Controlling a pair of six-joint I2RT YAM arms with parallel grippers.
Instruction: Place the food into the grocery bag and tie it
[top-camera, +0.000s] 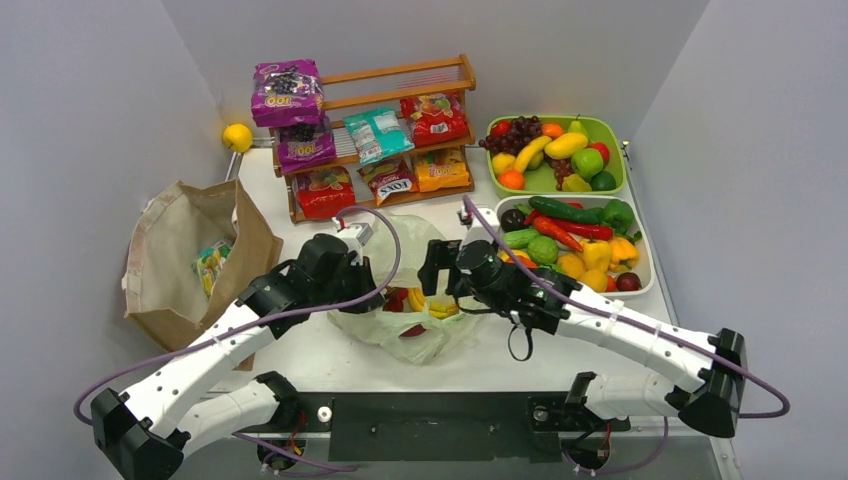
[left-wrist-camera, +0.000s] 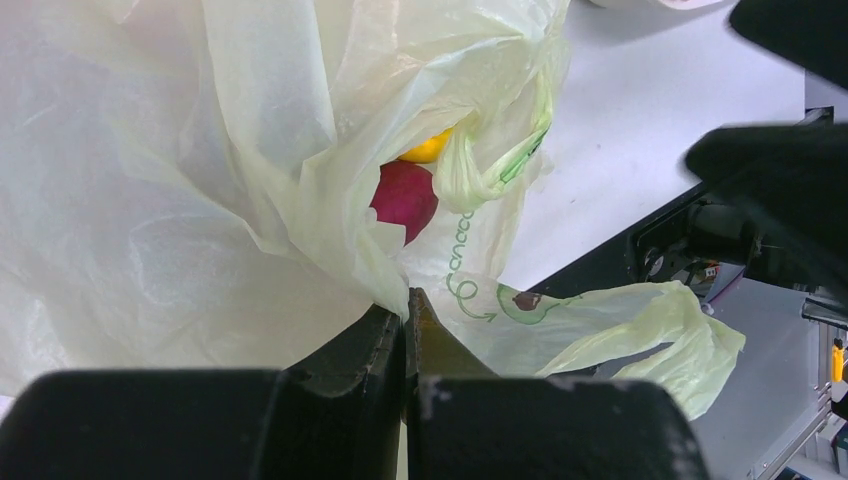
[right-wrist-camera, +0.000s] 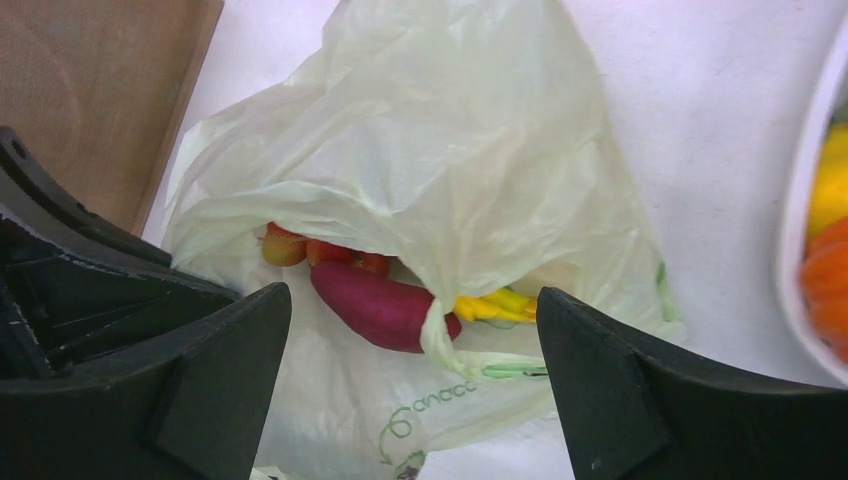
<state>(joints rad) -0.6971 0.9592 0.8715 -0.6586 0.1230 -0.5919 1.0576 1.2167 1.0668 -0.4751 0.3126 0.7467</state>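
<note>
While glossy toy produce (right-wrist-camera: 375, 310) lies inside the thin pale-green plastic bag (right-wrist-camera: 450, 150), handles look untied; left gripper (left-wrist-camera: 407, 300) clamps its film, right gripper (right-wrist-camera: 412, 295) gapes empty

The left arm (top-camera: 220, 340) reaches up and inward from its base at the near edge. Its left hand (left-wrist-camera: 407, 300) is clamped tight, the two fingers (left-wrist-camera: 360, 345) pressed flat together on a fold of the grocery bag (left-wrist-camera: 200, 200). The right arm (top-camera: 640, 335) stretches in from the other side, its right hand (right-wrist-camera: 412, 295) pointing more sideways than down with the fingers (right-wrist-camera: 225, 350) spread wide and holding nothing.
</note>
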